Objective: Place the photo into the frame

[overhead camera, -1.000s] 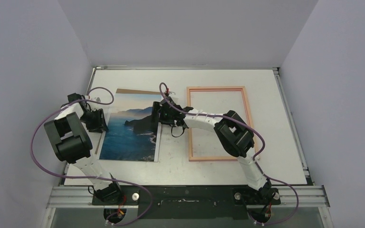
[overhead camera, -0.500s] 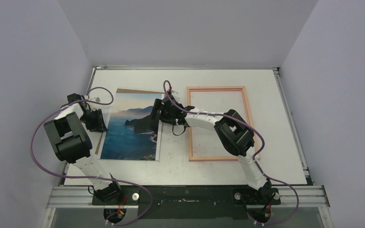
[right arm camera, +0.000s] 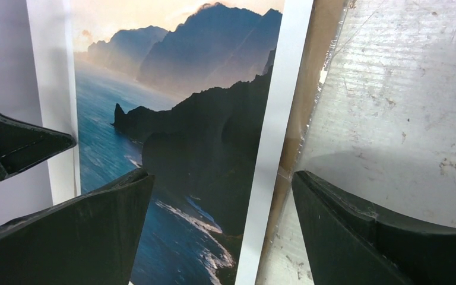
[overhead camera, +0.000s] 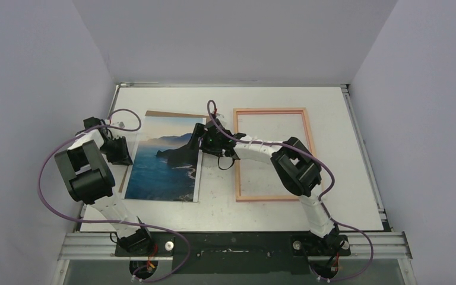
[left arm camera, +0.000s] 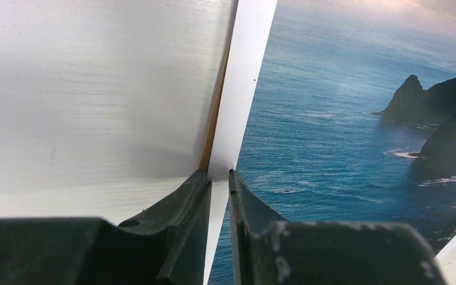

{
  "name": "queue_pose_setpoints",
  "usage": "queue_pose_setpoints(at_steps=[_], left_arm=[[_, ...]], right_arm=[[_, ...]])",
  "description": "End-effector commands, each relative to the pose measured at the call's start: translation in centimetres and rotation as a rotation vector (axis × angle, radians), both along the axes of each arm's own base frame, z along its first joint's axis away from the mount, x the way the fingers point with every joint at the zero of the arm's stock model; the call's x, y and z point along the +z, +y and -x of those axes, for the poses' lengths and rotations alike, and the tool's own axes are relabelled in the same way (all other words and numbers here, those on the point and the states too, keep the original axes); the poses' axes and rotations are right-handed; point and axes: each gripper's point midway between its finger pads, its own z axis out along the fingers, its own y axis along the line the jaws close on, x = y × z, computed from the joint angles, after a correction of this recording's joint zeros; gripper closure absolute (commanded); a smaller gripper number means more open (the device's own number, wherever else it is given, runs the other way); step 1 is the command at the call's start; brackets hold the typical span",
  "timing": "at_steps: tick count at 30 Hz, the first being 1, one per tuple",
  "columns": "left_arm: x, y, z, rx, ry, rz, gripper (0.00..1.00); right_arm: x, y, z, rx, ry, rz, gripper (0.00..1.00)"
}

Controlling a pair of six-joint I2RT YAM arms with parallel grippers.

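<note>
The photo (overhead camera: 163, 163), a blue sea-and-mountain print with a white border, lies left of centre on a brown backing board (overhead camera: 172, 113). The pink frame (overhead camera: 270, 110) lies flat to its right, with bare table inside it. My left gripper (overhead camera: 123, 152) is shut on the photo's left white border (left arm camera: 237, 89); its fingertips (left arm camera: 219, 173) rest on that edge, which sits a little above the table. My right gripper (overhead camera: 200, 141) is open over the photo's right edge. In the right wrist view its fingers (right arm camera: 221, 175) straddle the white border and the board's edge (right arm camera: 309, 107).
The white table (overhead camera: 261, 208) is walled by grey panels at the left, back and right. A metal rail runs along the near edge (overhead camera: 231, 243). The right arm's forearm (overhead camera: 255, 149) crosses the frame's left bar. The left gripper shows in the right wrist view (right arm camera: 18, 145).
My right gripper has crept slightly back and right along the photo's right edge. The left gripper and the photo have hardly moved.
</note>
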Motion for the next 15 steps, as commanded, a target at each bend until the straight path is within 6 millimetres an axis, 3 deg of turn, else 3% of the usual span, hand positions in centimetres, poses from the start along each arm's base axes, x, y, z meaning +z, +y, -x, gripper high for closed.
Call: queue_pose_setpoints(at_steps=[1,10,15], left_arm=[[-0.6,-0.8,0.0,-0.006,-0.002,0.033,0.83],[-0.7,-1.1,0.1,-0.015,0.002,0.038,0.85],[-0.8,-1.2,0.1,-0.016,0.006,0.042,0.85]], right_arm=[[8.1,2.1,0.7,0.042,-0.098,-0.176,0.1],[10.4,2.8,1.8,0.082,-0.114,-0.258,0.1],[15.1,4.3,3.4,0.192,-0.182,-0.498,0.1]])
